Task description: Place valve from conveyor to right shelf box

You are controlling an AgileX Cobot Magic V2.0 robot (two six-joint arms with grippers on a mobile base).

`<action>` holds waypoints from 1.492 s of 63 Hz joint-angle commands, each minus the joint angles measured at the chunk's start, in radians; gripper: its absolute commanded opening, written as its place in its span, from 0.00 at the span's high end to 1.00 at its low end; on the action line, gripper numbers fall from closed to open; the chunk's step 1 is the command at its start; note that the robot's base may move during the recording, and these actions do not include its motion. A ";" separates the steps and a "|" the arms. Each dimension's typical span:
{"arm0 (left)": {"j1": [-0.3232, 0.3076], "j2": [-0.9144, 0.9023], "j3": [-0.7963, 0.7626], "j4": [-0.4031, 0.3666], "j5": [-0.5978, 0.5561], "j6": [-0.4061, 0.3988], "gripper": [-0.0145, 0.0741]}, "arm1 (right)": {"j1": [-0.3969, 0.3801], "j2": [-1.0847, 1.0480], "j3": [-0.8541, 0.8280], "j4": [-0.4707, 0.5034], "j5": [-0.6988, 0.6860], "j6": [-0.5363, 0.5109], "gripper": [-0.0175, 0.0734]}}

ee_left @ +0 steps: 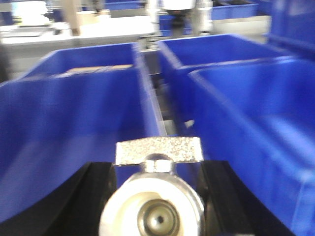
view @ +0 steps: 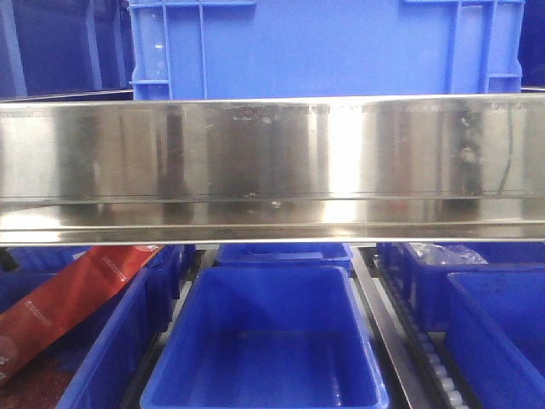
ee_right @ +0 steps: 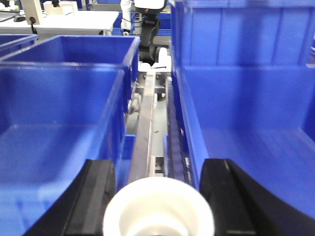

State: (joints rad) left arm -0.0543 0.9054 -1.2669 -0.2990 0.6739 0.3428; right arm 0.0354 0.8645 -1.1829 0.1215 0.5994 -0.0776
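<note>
Valve [ee_left: 152,206]: pinched between left fingers [ee_left: 101,191], handle uppermost, above gap between blue bins [ee_left: 74,113]. Showed only from left wrist; from right wrist, right fingers [ee_right: 98,196], clamped on white cylinder [ee_right: 158,206]; from front, steel rail [view: 272,162].

No legible text anywhere, faint print on the red pouch [view: 77,294] too blurred to read

A polished steel shelf beam [view: 272,166] spans the whole width of the front view. A large blue crate [view: 324,43] stands above it. Below the beam, a red foil pouch [view: 68,298] lies tilted in the left blue bin [view: 111,358], and a crumpled clear plastic bag [view: 443,253] sits in a far right bin. White rollers [view: 438,366] run between the lower bins. A white desk [ee_right: 69,19] stands far behind.
</note>
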 commanded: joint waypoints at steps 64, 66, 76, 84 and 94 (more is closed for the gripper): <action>-0.459 0.823 -0.606 -0.068 -0.069 -0.010 0.94 | 0.349 0.737 -0.561 0.023 -0.093 -0.010 0.99; -0.459 0.823 -0.606 -0.068 -0.074 -0.010 0.91 | 0.349 0.741 -0.561 0.023 -0.089 -0.010 0.99; -0.459 0.823 -0.606 -0.068 -0.077 -0.010 0.64 | 0.349 0.755 -0.561 0.023 -0.088 -0.010 0.72; -0.459 0.823 -0.606 -0.083 -0.063 -0.010 0.47 | 0.349 0.755 -0.561 0.023 -0.094 -0.010 0.39; -0.459 0.823 -0.606 -0.083 -0.063 -0.010 0.34 | 0.345 0.755 -0.561 0.023 -0.092 -0.010 0.29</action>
State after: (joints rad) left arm -0.5073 1.7442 -1.8617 -0.3639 0.6322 0.3379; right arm 0.3845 1.6308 -1.7364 0.1465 0.5314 -0.0818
